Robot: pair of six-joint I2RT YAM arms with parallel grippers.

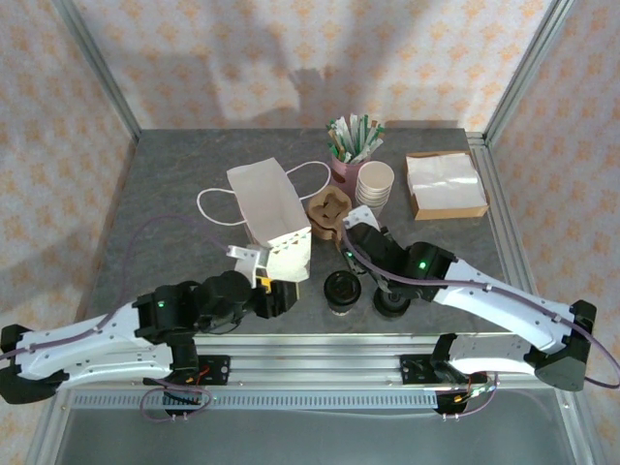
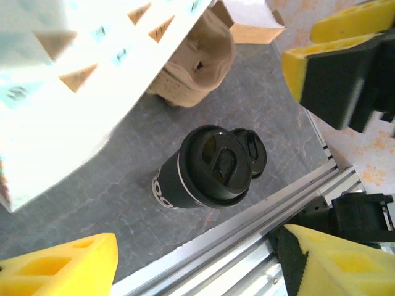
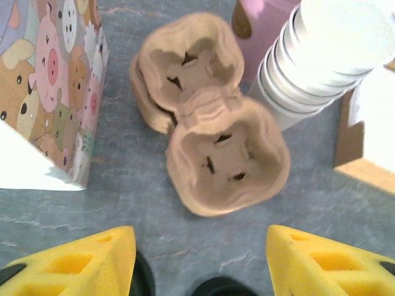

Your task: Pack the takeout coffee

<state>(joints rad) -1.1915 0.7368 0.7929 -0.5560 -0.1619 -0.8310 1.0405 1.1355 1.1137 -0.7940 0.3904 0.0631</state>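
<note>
The takeout coffee stands upright on the table ahead of the parted, empty left fingers, untouched. It is black and lidded, apparently with white lettering; the right fingers are parted too.

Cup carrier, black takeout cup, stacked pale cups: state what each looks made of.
Cup carrier: moulded paper pulp, it seems; matte brown, fibrous surface, soft rounded edges. Black takeout cup: the lid looks like glossy plastic, catching highlights; the wall's material is unclear. Stacked pale cups: likely paper; matte cream with thin rolled rims.
</note>
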